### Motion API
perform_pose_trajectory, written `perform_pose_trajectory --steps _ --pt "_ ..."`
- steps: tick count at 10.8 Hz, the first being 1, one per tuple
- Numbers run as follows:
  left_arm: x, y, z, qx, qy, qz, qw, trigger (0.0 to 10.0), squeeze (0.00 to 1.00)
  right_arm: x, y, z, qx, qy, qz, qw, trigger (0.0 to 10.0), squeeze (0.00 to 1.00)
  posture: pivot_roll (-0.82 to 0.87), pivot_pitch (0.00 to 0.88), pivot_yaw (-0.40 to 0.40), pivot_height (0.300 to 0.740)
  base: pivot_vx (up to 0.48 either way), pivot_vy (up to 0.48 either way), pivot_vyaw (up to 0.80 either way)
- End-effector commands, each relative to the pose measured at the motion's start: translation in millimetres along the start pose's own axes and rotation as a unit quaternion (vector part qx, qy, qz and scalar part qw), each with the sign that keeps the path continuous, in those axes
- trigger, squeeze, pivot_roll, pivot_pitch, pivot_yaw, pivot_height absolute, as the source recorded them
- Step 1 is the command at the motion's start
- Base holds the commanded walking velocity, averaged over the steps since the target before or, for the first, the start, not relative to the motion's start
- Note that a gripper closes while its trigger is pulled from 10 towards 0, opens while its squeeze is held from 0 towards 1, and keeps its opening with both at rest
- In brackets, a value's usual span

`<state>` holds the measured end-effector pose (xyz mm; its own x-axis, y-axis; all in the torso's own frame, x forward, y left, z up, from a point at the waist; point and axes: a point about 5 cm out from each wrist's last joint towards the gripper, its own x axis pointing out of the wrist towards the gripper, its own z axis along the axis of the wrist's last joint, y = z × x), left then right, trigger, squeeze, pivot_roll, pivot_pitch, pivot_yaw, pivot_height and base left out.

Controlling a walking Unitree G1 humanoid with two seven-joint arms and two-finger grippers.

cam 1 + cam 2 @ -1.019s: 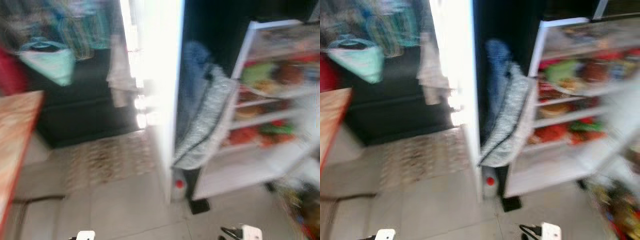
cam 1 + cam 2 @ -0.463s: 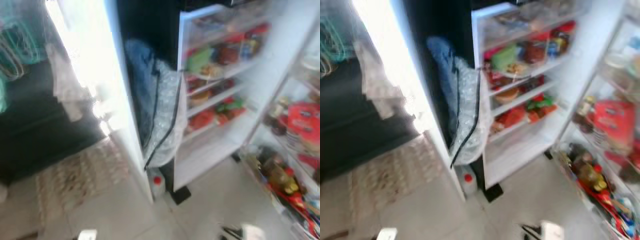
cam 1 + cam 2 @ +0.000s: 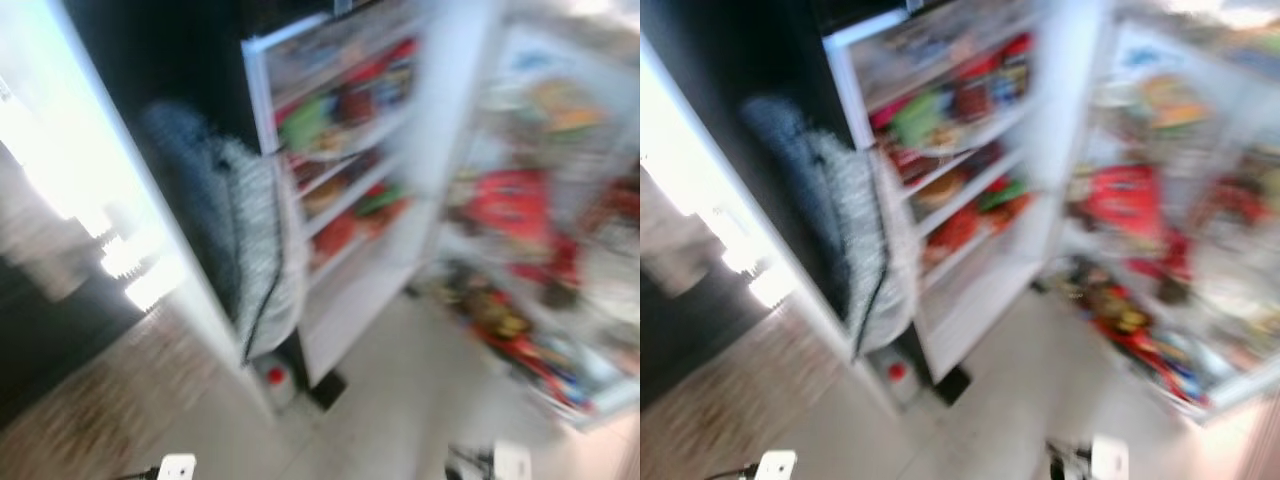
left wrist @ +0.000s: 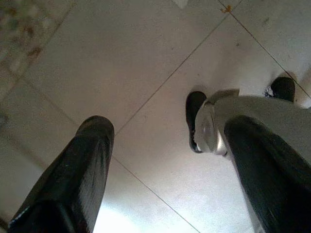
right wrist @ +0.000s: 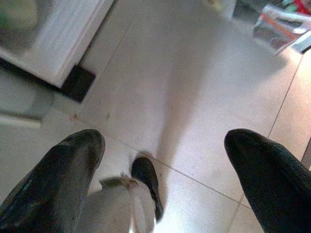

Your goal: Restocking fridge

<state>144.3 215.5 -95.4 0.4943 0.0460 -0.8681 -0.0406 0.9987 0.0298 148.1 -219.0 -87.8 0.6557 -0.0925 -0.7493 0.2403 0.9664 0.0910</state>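
Fridge (image 3: 330,250) upright, door open

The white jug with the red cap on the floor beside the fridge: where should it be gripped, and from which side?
Hedged, given blur: grip the red-capped top, from above and in front. The jug stands upright, tucked between the fridge and a white panel, so its flanks look hemmed in.

A grey quilted cloth (image 3: 255,255) hung beside a darker blue one (image 3: 185,190) in the dark gap. Below them a small white jug with a red cap (image 3: 277,380) stood on the pale tiled floor (image 3: 390,400), and a patterned rug (image 3: 90,420) lay further left.
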Motion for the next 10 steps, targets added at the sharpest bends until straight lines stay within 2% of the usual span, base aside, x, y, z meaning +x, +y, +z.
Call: perform_pose_trajectory --steps 1,4,6,7,9,10 --pt "-2.5 3.9 -13 0.004 0.022 0.007 1.0 10.0 0.0 -3.5 1.1 -12 0.009 0.015 -0.001 1.0 10.0 0.0 0.0 0.067 0.082 0.74 0.0 0.0 -0.78" --pt "-2.6 4.0 -13 0.007 0.024 0.007 1.0 10.0 0.0 -3.7 0.8 -10 -0.002 0.005 0.0 1.0 10.0 0.0 0.0 0.068 0.084 0.74 0.0 0.0 -0.78" --pt "-2.7 3.6 -14 0.008 0.026 0.006 1.0 10.0 0.0 -4.7 -3.6 -8 -0.029 -0.008 -0.031 0.999 10.0 0.0 0.0 0.067 0.087 0.74 0.0 0.0 0.0" --pt "-2.7 3.5 -14 0.008 0.026 0.005 1.0 10.0 0.0 -5.9 -6.1 -4 -0.041 -0.031 -0.052 0.997 10.0 0.0 -0.01 0.072 0.089 0.74 0.0 0.0 0.0" --pt "-3.0 4.7 -15 0.009 0.026 0.008 1.0 10.0 0.0 -11.7 -13.7 0 -0.062 -0.083 -0.152 0.983 10.0 0.0 -0.02 0.07 0.092 0.74 0.0 0.0 0.0" --pt "-3.1 5.4 -15 0.009 0.025 0.009 1.0 10.0 0.0 -13.2 -44.7 43 -0.071 -0.157 -0.208 0.963 10.0 0.0 -0.04 0.07 0.098 0.74 0.0 0.0 0.0"
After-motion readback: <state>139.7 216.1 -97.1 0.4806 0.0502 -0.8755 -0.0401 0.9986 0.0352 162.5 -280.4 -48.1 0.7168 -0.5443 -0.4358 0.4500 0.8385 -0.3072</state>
